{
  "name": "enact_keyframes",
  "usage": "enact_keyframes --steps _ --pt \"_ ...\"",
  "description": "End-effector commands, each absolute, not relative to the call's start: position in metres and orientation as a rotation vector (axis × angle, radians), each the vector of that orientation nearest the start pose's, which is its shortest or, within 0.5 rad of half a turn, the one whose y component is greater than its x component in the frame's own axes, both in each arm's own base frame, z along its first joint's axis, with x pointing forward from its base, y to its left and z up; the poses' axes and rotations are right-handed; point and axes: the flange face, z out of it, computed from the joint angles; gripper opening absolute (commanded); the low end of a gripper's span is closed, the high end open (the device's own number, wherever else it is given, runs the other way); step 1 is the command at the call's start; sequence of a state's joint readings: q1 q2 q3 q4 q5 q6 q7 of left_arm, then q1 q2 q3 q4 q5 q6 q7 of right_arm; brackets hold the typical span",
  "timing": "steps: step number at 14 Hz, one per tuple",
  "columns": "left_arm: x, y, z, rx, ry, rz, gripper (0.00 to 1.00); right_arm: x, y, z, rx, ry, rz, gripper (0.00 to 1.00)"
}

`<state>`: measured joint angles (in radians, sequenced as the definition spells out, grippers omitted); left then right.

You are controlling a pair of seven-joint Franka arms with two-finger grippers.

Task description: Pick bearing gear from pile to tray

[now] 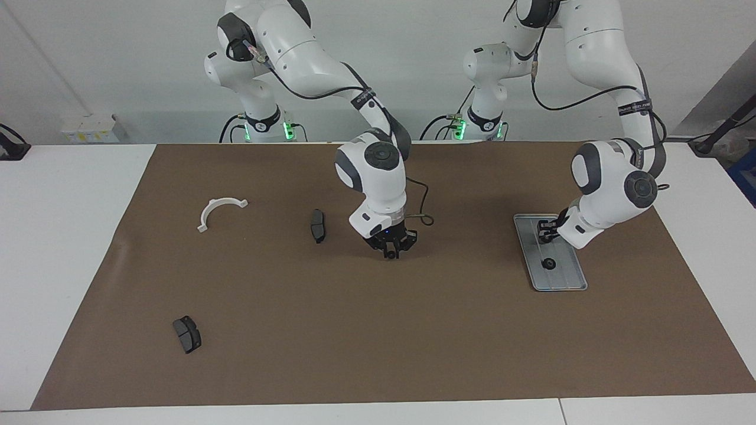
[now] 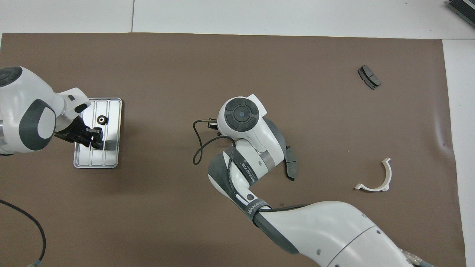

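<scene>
The silver-grey tray [image 1: 570, 277] lies toward the left arm's end of the mat, and one small black bearing gear [image 1: 548, 264] rests in it; the tray [image 2: 111, 155] and gear [image 2: 101, 119] also show in the overhead view. My left gripper [image 1: 546, 231] hangs low over the tray, open and empty, next to that gear but apart from it. My right gripper [image 1: 391, 252] is down at the mat's middle, with its fingers closed on a second small black gear [image 1: 391, 255]. In the overhead view the right hand [image 2: 241, 113] hides this gripper and its gear.
The pile is scattered. A dark brake pad [image 1: 318, 225] lies beside the right gripper, a white curved bracket [image 1: 221, 211] lies toward the right arm's end, and another brake pad [image 1: 187, 334] lies farther from the robots. A black cable [image 1: 420, 203] loops from the right wrist.
</scene>
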<state>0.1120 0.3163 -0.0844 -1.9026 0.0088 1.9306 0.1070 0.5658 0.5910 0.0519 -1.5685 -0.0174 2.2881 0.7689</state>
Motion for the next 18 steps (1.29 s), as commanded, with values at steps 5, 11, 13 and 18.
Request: enact_keyframes --steps 5,11,13,18 --pt "0.615 -0.042 0.374 -3.138 -0.041 0.215 0.88 0.605 0.353 0.347 -3.008 0.343 -0.202 1.0" --pt "0.584 -0.26 0.377 -3.139 -0.476 -0.017 0.81 0.598 0.213 0.41 -3.028 0.387 -0.249 1.0" --pt "0.572 -0.311 0.366 -3.178 -0.514 -0.096 0.77 0.599 0.171 0.44 -3.049 0.378 -0.244 1.0" --pt "0.555 -0.364 0.35 -3.256 -0.405 -0.197 0.65 0.59 0.086 0.529 -3.073 0.371 -0.239 1.0"
